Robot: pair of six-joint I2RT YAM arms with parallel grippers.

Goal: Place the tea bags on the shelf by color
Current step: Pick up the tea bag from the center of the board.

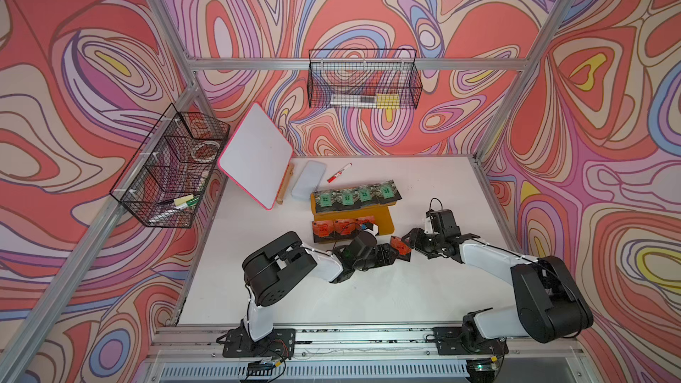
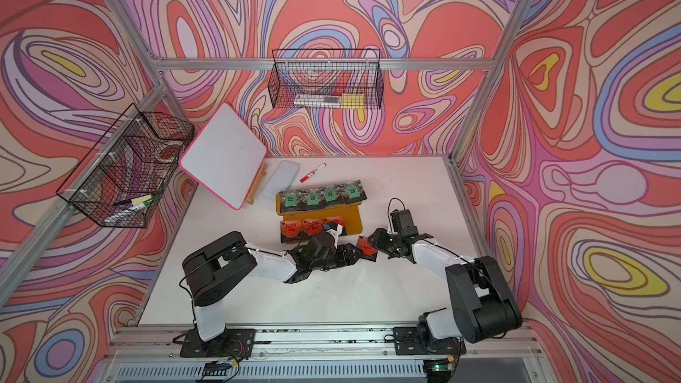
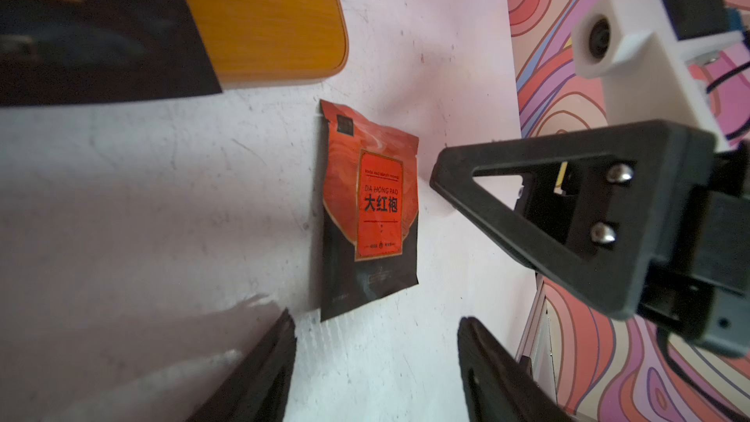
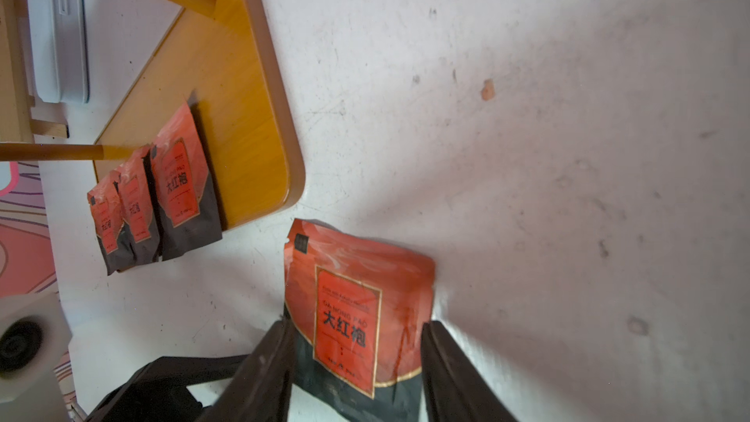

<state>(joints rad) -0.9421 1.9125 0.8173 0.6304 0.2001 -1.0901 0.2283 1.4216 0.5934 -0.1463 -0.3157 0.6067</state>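
The fourth orange-red tea bag (image 3: 367, 213) lies flat on the worktop (image 1: 368, 289), just beside the shelf (image 1: 383, 221). Left gripper (image 3: 377, 359) jaws open, short of it. Right gripper (image 4: 359, 367) jaws open, straddling it.

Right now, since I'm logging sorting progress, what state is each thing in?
green tea bags, four in a row on the shelf's upper step.
orange tea bags, three on the lower step.
fourth orange tea bag, flat on the table, off the shelf.
left claw, open, empty.
right claw, open, flanking that bag.
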